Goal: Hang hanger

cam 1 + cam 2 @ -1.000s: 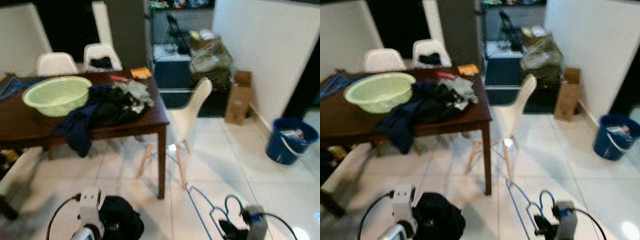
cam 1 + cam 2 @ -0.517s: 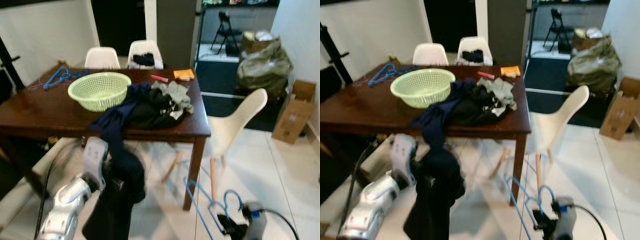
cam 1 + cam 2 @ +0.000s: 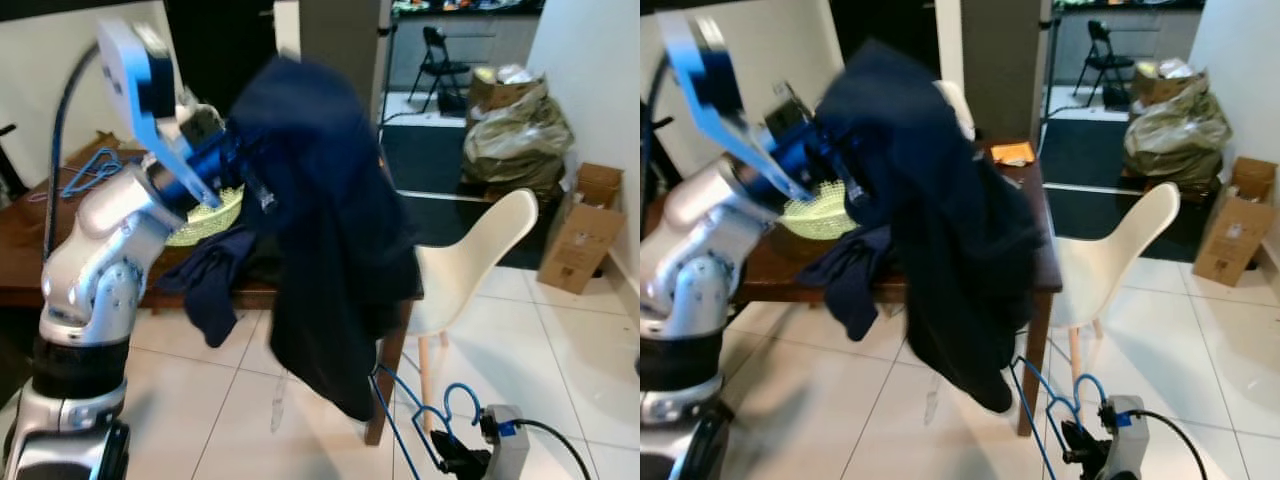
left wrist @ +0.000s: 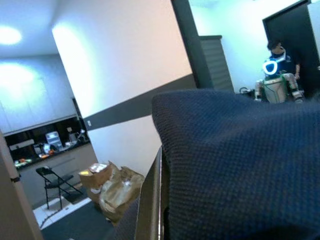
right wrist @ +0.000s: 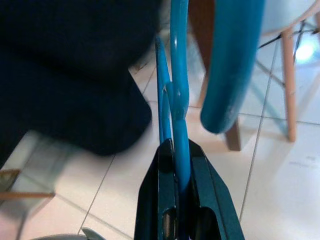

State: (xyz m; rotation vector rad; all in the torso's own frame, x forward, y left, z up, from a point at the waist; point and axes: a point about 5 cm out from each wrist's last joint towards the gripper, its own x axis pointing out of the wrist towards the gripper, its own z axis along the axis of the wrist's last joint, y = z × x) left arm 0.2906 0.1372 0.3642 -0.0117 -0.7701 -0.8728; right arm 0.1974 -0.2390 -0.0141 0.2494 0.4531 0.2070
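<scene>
- Since half a second ago, the left arm has risen from low beside the table to head height, and the dark garment (image 3: 330, 230) it carries has come up with it, from hanging near the floor to hanging in front of the table (image 3: 760, 280).
- Left gripper (image 3: 232, 160): raised, with the garment bunched at its fingers and draping down and to the right of it. The fingers are hidden by the cloth in the head views; the left wrist view shows dark knit fabric (image 4: 240, 165) pressed against one finger edge. How far the fingers are apart cannot be told.
- Right gripper (image 5: 181, 190): low at the robot's right side, fingers closed tight on the wire of the blue hanger (image 3: 420, 420). In the right wrist view the wire (image 5: 176, 100) runs straight out from between the two fingers.
- Hanger: held by the right gripper, extending forward and up from it, with the hook loop (image 3: 1087, 388) just ahead of the fingers. Its far end lies close to the lower hem of the garment.
- Behind the left gripper: a green basket (image 3: 820, 215) on the table, with more dark clothing (image 3: 210, 285) hanging over the table edge below it.
- Ahead of the right gripper: a white chair (image 3: 470, 260) on the tiled floor (image 3: 570, 370).
</scene>
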